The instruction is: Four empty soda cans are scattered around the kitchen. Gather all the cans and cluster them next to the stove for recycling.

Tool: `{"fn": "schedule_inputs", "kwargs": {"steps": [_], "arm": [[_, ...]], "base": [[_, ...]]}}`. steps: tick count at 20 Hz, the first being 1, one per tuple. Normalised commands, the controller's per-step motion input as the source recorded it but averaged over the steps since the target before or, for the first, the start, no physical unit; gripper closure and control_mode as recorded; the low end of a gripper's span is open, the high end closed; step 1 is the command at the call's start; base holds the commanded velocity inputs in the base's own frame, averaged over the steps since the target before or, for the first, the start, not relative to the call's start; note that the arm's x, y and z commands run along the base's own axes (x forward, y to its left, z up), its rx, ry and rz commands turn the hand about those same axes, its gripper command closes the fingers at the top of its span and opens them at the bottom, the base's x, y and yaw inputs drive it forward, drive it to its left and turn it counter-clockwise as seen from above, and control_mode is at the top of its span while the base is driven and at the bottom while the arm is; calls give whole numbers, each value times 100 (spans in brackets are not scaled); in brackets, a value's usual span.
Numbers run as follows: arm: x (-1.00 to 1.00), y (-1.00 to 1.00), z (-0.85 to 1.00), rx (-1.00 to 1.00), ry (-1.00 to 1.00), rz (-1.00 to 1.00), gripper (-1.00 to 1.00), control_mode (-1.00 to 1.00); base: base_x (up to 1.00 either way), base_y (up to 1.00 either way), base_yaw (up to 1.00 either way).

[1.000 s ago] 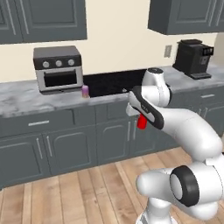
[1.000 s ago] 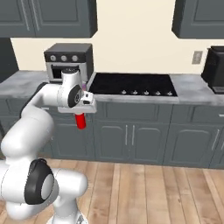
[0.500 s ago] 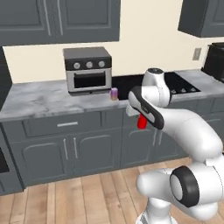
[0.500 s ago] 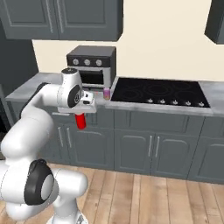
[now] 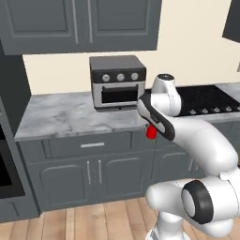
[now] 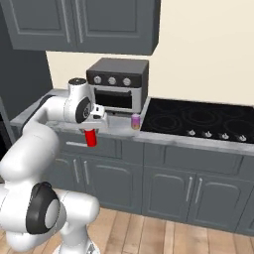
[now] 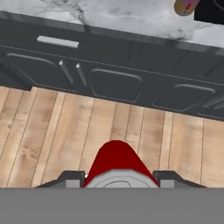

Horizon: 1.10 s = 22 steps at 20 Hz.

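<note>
A: Status, left to right?

B: Marble counter (image 6: 59,126) on the left. Toaster oven (image 6: 118,84) sits on it. The gripper (image 6: 91,130) hangs out in front of the cabinet fronts, off the counter edge, jaws clamped on a red can (image 6: 91,138). Right of that, a purplish-pink can (image 6: 135,120) stands on the counter between the toaster oven and the stove (image 6: 198,119), just beside the cooktop's left edge.

A: Progress?

B: My read: one can looks parked by the stove already, one is in hand and not yet set down. I can't see the other two from here, so at least half the job is left, probably more.

A: Orientation of the held one?

B: Long axis vertical. It hangs straight down below the fingers, gripped at its upper end, bottom pointing at the wood floor (image 7: 57,131). In the hand view, the red can (image 7: 116,157) runs straight out along the gripper's line of sight. The pink one also stands upright.

A: Risk?

B: Held can sits above counter height; it likely needs no lifting before going over the edge.
</note>
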Motion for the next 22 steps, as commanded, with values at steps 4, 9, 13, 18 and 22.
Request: {"fn": "schedule_inputs", "kwargs": {"steps": [4,9,13,18,22], "arm": [[0,0,0,0,0,0,100,100],[0,0,0,0,0,0,100,100],[0,0,0,0,0,0,100,100],[0,0,0,0,0,0,100,100],[0,0,0,0,0,0,100,100]], "base": [[78,6,12],[45,0,7],[31,-3,4],[41,-4,1],[41,0,0]]}}
